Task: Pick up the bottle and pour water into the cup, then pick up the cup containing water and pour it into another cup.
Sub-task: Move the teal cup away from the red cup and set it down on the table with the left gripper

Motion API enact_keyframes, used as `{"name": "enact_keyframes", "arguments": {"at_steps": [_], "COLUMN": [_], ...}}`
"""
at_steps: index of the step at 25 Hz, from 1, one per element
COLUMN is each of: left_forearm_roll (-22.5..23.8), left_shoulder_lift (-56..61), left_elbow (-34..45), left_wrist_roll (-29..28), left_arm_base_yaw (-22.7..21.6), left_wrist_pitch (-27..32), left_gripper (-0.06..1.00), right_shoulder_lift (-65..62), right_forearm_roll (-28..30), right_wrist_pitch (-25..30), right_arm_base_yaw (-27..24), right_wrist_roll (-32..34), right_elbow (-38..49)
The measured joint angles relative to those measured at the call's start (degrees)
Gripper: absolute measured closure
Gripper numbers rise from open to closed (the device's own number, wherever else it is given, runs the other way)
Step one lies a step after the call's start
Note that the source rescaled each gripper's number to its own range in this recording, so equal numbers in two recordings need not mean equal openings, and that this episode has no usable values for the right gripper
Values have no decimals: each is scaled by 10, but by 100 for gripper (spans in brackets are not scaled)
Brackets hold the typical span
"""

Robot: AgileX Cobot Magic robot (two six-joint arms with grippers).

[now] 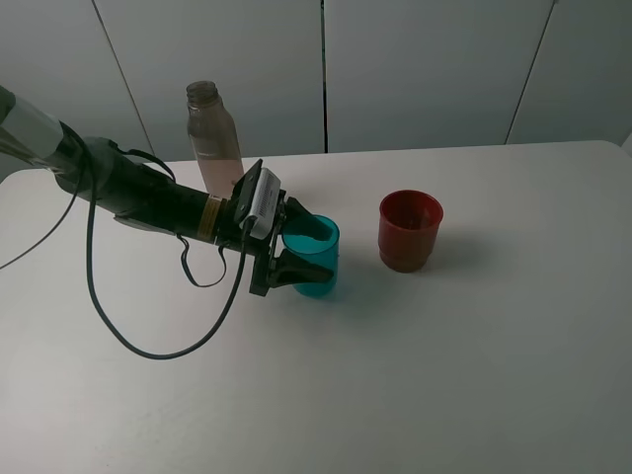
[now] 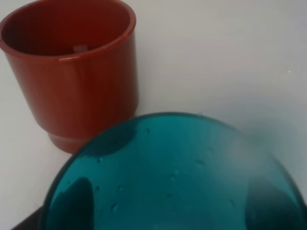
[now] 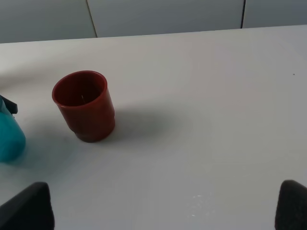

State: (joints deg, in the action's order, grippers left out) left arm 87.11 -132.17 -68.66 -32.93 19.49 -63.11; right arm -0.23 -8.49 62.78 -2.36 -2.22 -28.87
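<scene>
The teal cup point(image 1: 322, 262) stands upright left of centre, and my left gripper point(image 1: 318, 249) is shut on it, one finger on each side. The lower part of the left wrist view is filled by this cup point(image 2: 168, 182), with droplets on its wall. The red-brown cup point(image 1: 410, 229) stands a short way to its right, upright and untouched; it also shows as the red-brown cup point(image 2: 72, 76) and the red-brown cup point(image 3: 85, 105). The bottle point(image 1: 212, 138) stands capless behind the left arm. My right gripper point(image 3: 160, 211) is open over bare table, right of the red-brown cup, and is out of the exterior view.
A black cable point(image 1: 148, 336) loops from the left arm down onto the white table point(image 1: 474, 375). A grey panelled wall point(image 1: 425, 69) runs behind the table's far edge. The teal cup's edge point(image 3: 9, 139) shows in the right wrist view.
</scene>
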Motion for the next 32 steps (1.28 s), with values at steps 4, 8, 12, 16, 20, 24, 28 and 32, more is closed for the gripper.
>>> {"name": "enact_keyframes", "arguments": {"at_steps": [4,8,12,16,20,24,28,32], "left_forearm_roll": [1,1,1,1,1,1,1,4], "left_shoulder_lift": [0,0,0,0,0,0,1,16], "left_elbow": [0,0,0,0,0,0,0,0], "left_wrist_roll": [0,0,0,0,1,1,-5,-9], "left_arm_base_yaw": [0,0,0,0,0,0,0,0], "left_wrist_pitch": [0,0,0,0,-3,-10,-14,-18], "left_gripper": [87,87,77,22,-2,-2,-2,-2], "right_shoulder_lift": [0,0,0,0,0,0,0,0], "right_forearm_roll": [0,0,0,0,0,0,0,0], "right_wrist_pitch": [0,0,0,0,0,0,0,0], "right_arm_base_yaw": [0,0,0,0,0,0,0,0], "right_wrist_roll": [0,0,0,0,0,0,0,-2], "right_elbow": [0,0,0,0,0,0,0,0]}}
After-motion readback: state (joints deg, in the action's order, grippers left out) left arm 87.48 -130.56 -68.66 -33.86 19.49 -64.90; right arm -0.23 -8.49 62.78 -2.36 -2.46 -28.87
